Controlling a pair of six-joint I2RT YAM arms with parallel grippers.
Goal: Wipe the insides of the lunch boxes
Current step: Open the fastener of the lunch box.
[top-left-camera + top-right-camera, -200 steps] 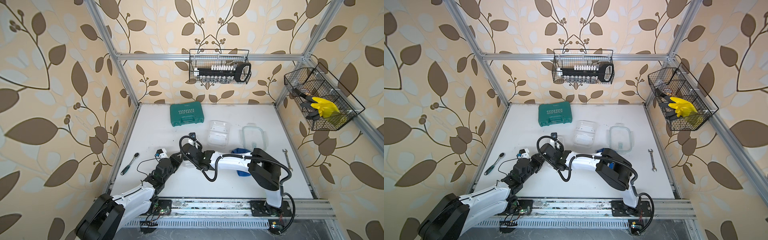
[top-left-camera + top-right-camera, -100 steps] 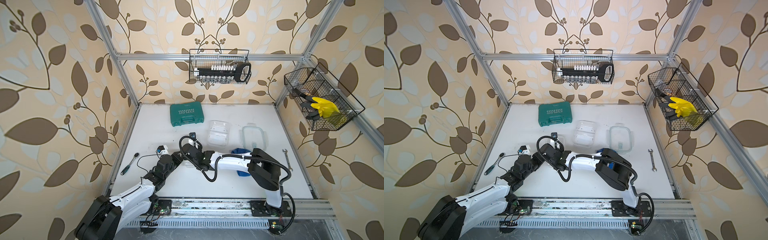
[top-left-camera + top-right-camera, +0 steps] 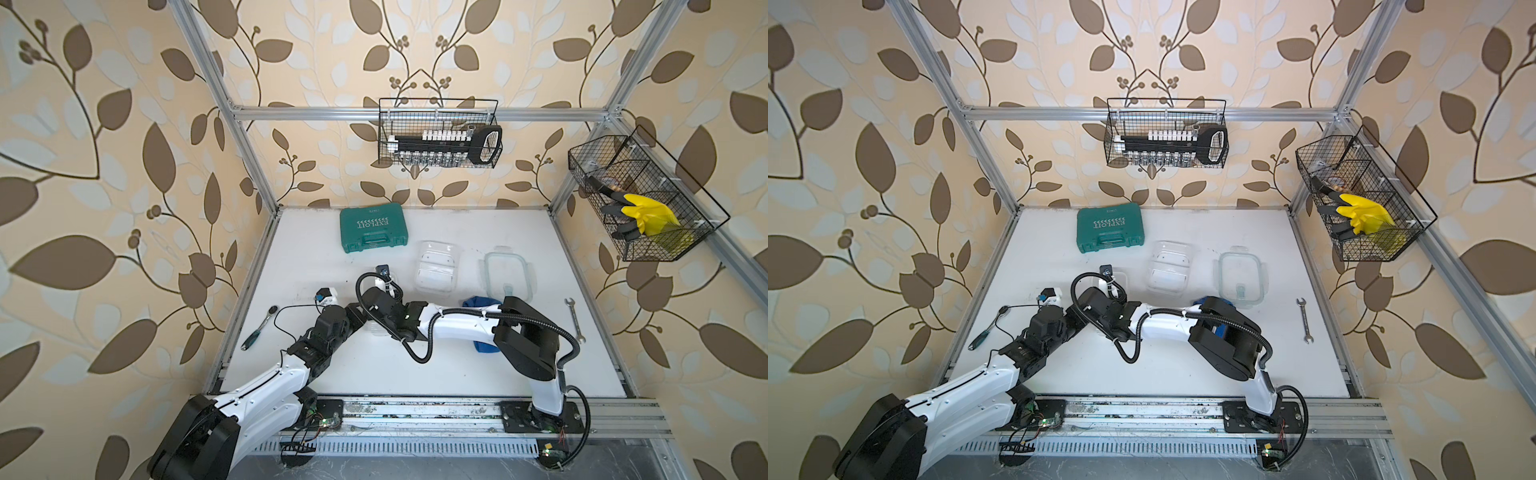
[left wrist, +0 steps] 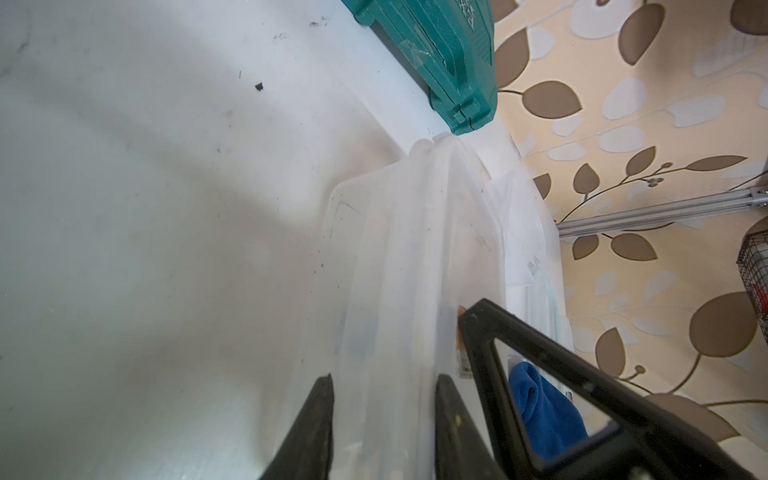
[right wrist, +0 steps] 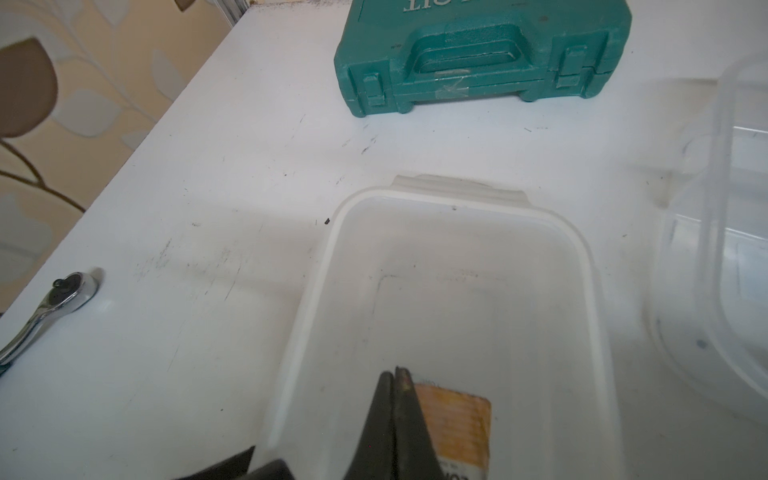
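While the white table (image 3: 478, 224) is occupied at its back by the teal case (image 3: 372, 228), one open lunch box (image 5: 436, 199) is set left of centre, in front of that case. Its wall is pinched by the left gripper (image 4: 384, 415); the right gripper (image 5: 395, 382), pressed together on nothing, is held inside over an orange label (image 5: 457, 419).

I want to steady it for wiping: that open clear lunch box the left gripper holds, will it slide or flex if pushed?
Probably light: the open lunch box is thin, see-through plastic. It likely slides easily on the smooth white table, so the left gripper clamping its wall helps. That wall may flex if squeezed hard.
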